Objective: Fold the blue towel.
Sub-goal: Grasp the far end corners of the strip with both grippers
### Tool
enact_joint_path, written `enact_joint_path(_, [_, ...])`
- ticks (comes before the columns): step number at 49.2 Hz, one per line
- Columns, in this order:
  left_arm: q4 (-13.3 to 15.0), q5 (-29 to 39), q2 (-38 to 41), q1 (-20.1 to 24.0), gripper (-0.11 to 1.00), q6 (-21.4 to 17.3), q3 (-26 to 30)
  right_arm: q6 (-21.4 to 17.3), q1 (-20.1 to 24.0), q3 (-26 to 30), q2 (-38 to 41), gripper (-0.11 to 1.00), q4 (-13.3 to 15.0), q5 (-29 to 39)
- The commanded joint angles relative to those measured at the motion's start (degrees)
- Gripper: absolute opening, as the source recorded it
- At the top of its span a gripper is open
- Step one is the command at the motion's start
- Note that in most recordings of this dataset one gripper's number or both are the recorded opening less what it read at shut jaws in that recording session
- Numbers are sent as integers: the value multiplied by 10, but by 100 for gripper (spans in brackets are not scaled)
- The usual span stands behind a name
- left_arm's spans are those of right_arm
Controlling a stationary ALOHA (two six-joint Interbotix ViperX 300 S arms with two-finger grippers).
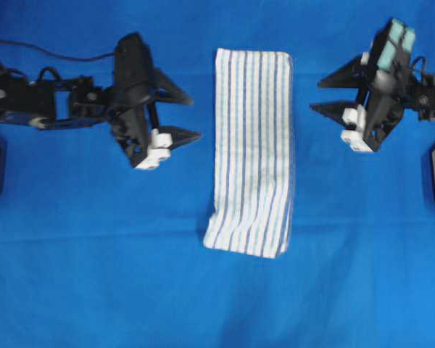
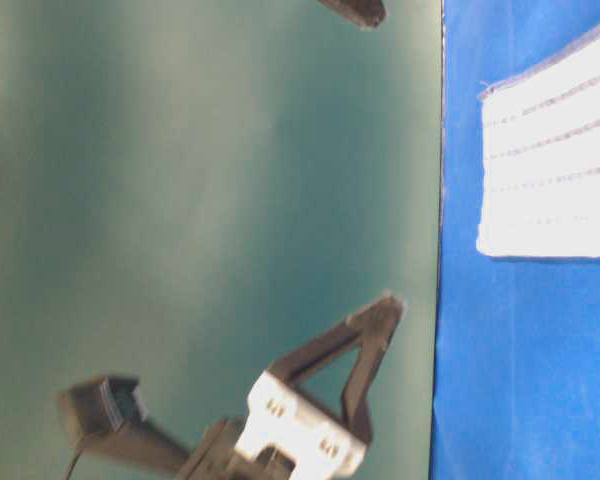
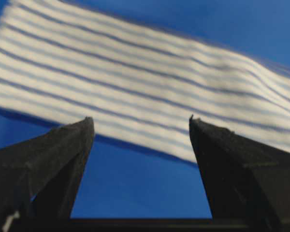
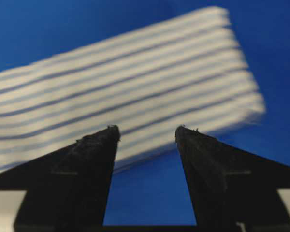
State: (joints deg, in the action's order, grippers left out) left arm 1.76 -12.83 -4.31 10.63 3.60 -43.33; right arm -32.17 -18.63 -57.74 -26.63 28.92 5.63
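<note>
Left claw (image 1: 181, 114): mine, released, both fingers spread wide and holding nothing. It hangs just to the left of the towel's upper half, tips aimed at the towel's long edge. I judge it sits there so one finger can slide under that edge.
Left claw, close view (image 3: 141, 121): the two dark tips frame the towel's near edge; a strip of bare cover shows between them and the cloth, so I am near it but not touching.
Right claw (image 1: 320, 94): also mine, also released and empty, fingers apart. It faces the towel's opposite long edge, near the top corner, a little farther off than the left one.
Right claw, close view (image 4: 147, 129): the tips point at the towel's edge close to one short end; blue shows between them.
Towel (image 1: 252, 148): white with thin blue stripes running lengthwise, lying flat in a narrow strip between my two claws. It looks already doubled over, judging by the thick edge in the right wrist view.
Towel's lower end: tilts slightly left, well below both claws.
Blue cover (image 1: 94, 275): plain, spread under the towel on every side.
Step in hand: lining up from both sides for a grasp, as I read it; neither edge is lifted yet.
Risk: pinching the cover together with the towel.
</note>
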Motion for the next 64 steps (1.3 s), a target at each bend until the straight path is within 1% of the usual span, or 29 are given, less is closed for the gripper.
enact_joint_path(1, [0,-14,30,28,73,-14,32,3,-38,24,28,58,8,-10])
enact_joint_path(6, [-1,-17,72,62,73,-25,56,4,-77,42,77,58,18,-25])
enact_joint_path(12, [-1,-24,115,91,73,-27,83,5,-108,68,141,58,29,-50])
enact_joint_path(22, [0,-63,172,129,73,-28,108,6,-129,120,240,58,47,-70])
enact_joint_path(30, [-1,-87,206,149,73,-28,118,6,-139,146,292,58,54,-70])
enact_joint_path(42, [-1,-91,252,158,72,-28,139,7,-150,154,335,58,57,-70])
enact_joint_path(51, [-1,-92,281,158,72,-28,157,7,-151,154,341,58,57,-70])
enact_joint_path(58, [-1,-92,289,158,71,-28,164,7,-151,154,341,58,57,-70])
enact_joint_path(61, [-1,-91,289,158,69,-29,164,7,-151,154,341,56,57,-70])
enact_joint_path(64, [0,-90,290,158,64,-31,163,7,-151,153,341,53,57,-70])
